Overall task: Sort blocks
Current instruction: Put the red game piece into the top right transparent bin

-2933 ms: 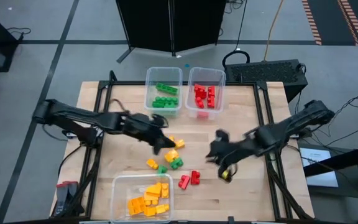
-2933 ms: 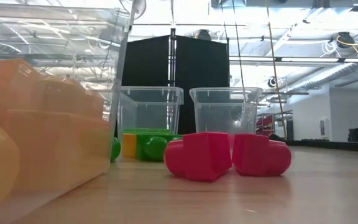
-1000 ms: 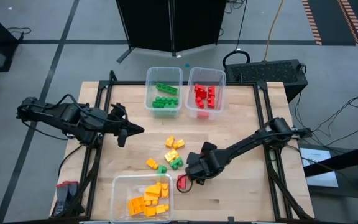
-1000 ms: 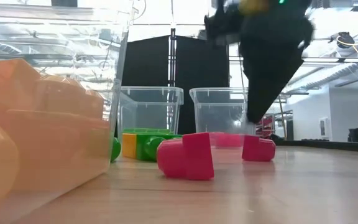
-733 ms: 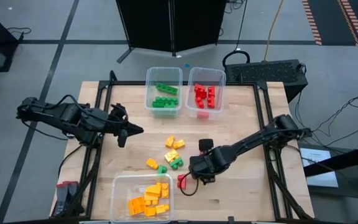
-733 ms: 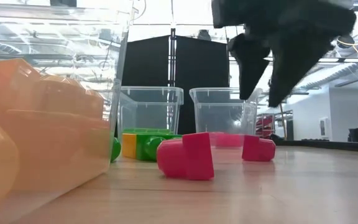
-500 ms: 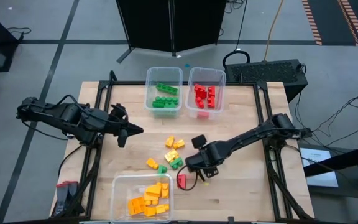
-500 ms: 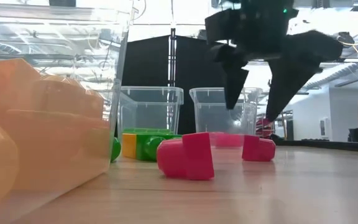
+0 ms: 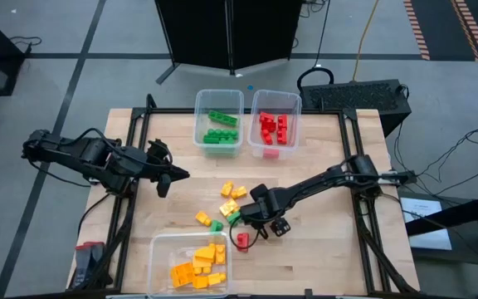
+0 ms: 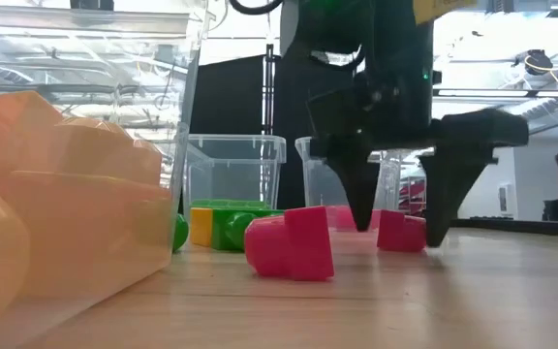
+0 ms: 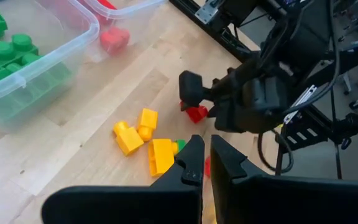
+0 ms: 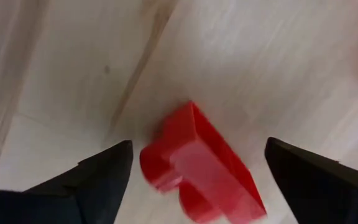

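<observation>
The right end effector (image 10: 400,228) stood spread wide astride a red block (image 12: 197,165) on the desk (image 9: 322,266); next it needed to clench and lift. The left end effector (image 9: 185,174) waited clenched.

Right claw (image 9: 254,223) hides a small red studded plastic brick (image 12: 197,168) from overhead

In the low view, the near clear plastic tub (image 10: 85,145) of blurred yellow-orange bricks (image 10: 56,223) is cut off at the left edge.
</observation>
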